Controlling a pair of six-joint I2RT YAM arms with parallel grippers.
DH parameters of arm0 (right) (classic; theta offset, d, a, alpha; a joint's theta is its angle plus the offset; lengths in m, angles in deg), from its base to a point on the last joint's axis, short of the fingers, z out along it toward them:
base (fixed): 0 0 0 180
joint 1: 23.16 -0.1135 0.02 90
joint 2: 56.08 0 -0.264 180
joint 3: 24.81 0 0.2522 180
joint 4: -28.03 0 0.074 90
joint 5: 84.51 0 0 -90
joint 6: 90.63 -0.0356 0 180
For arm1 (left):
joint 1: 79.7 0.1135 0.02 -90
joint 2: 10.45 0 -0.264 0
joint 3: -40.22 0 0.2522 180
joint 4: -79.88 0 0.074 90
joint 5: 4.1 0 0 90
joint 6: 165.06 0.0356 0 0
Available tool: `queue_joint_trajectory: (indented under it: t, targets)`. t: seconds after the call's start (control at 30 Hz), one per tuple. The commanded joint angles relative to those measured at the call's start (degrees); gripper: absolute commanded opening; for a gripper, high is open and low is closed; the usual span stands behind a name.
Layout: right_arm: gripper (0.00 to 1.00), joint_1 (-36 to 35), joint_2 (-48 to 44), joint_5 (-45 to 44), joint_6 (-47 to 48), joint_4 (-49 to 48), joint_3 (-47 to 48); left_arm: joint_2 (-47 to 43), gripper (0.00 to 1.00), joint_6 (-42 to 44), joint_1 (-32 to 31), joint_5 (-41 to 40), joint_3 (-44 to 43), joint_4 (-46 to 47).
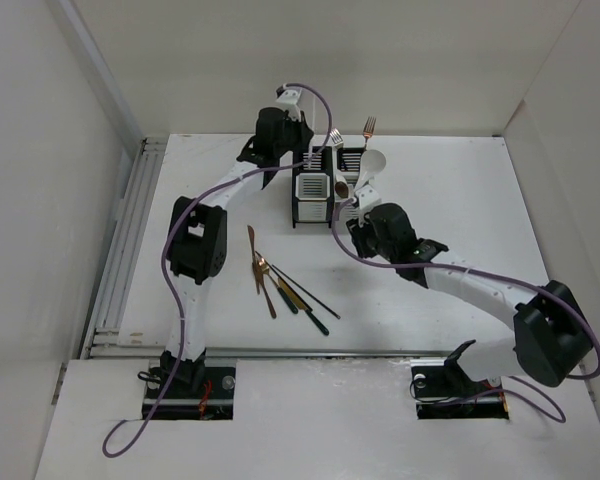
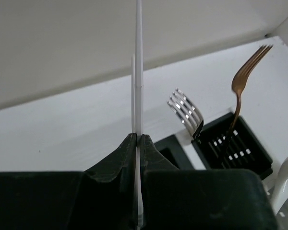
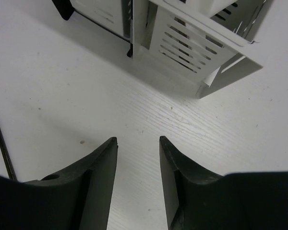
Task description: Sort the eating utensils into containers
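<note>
My left gripper (image 2: 137, 136) is shut on thin white chopsticks (image 2: 138, 72), which stick straight up out of the jaws behind the containers (image 1: 325, 185). In the containers stand a silver fork (image 2: 185, 108), a copper fork (image 2: 242, 81), a white soup spoon (image 1: 375, 165) and a brown spoon (image 1: 341, 187). My right gripper (image 3: 138, 140) hangs open over bare table just in front of the white container (image 3: 192, 43), nothing between its fingers. Several loose utensils lie on the table: copper pieces (image 1: 262, 270) and black-handled pieces (image 1: 305, 300).
White walls close in the table at the back and both sides. A metal rail (image 1: 125, 250) runs along the left edge. A thin black stick (image 3: 1, 139) lies left of my right gripper.
</note>
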Motion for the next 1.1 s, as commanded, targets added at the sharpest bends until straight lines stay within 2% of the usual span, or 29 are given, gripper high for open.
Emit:
queue_joint_trajectory:
  t: [0.0,0.1,0.13,0.17,0.2,0.3,0.4,0.5,0.57,0.63,0.73,0.8,0.93,1.07]
  targets:
    - [0.46,0.76,-2.84,-0.63,-0.71,-0.74,0.08,-3.38,0.00,-0.13,-0.35,1.07,3.26,3.66]
    - [0.52,0.76,-2.85,1.12,0.87,0.74,0.87,-4.00,0.01,-0.13,-0.35,1.06,5.11,4.19]
    - [0.57,0.06,-2.85,1.12,2.09,1.97,0.87,-4.79,0.04,-0.13,-0.35,1.06,5.12,3.49]
    - [0.59,-0.47,-2.85,1.12,2.71,2.76,1.74,-5.75,0.16,-0.13,-0.35,1.06,5.12,2.96]
    - [0.61,-1.43,-2.85,1.12,3.24,3.38,2.45,-6.28,0.24,-0.13,-0.35,1.06,5.12,1.83]
    - [0.67,-2.84,-3.37,1.65,4.65,4.79,2.46,-9.18,0.41,0.49,-0.35,-3.13,5.72,-2.12]
    - [0.72,-4.33,-3.99,2.27,5.27,6.20,2.98,-13.75,0.44,1.01,-0.35,-6.92,7.13,-5.38]
    - [0.72,-6.35,-3.99,2.79,6.67,9.27,3.60,-19.81,0.44,2.59,-0.35,-8.42,8.46,-9.68]
    - [0.69,-8.72,-3.47,4.02,7.20,10.41,4.30,-22.62,0.45,2.60,-0.35,-12.72,7.85,-15.91]
    - [0.60,-10.31,-1.89,5.25,7.20,10.42,4.83,-27.02,0.46,3.13,0.43,-17.19,7.84,-20.57]
    - [0.50,-12.86,1.70,8.85,6.15,9.71,4.83,-34.39,0.46,0.85,4.47,-17.75,10.73,-28.14]
    - [0.50,-14.62,4.08,11.05,6.15,9.01,5.35,-38.70,0.46,-1.26,7.11,-17.75,15.98,-31.84]
    - [0.53,-16.46,8.92,12.37,5.53,7.79,6.85,-53.44,0.46,-0.22,14.48,-18.44,27.42,-33.43]
    - [0.54,-16.47,9.45,12.90,4.83,6.73,5.62,-65.22,0.52,3.65,16.60,-21.16,39.63,-32.72]
